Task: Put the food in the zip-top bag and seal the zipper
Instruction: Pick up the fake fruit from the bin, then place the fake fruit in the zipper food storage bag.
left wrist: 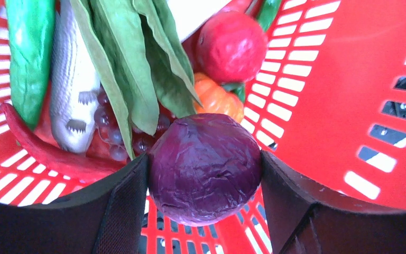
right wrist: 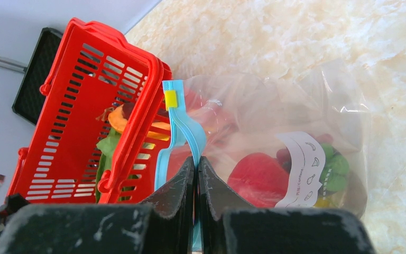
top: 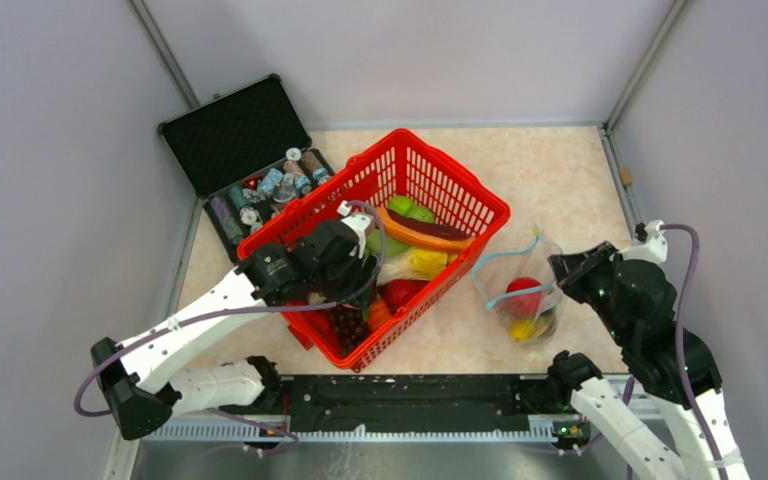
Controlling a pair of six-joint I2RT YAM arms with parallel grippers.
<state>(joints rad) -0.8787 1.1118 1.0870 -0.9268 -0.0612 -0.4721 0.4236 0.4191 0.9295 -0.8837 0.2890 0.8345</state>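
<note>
Marbled worktop (top: pixel 560 180): left claw (left wrist: pixel 202 161) clasped a purple cabbage (left wrist: pixel 206 180) in the basket (top: pixel 447 178); right claw (right wrist: pixel 196 165) pinched the zipper (right wrist: pixel 186 127) of the bag (right wrist: pixel 312 100).

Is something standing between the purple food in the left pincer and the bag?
Yes, a wall of the red basket: the left pincer holds the purple food inside the basket, and the zip-top bag, held by the right pincer, stands outside it.
</note>
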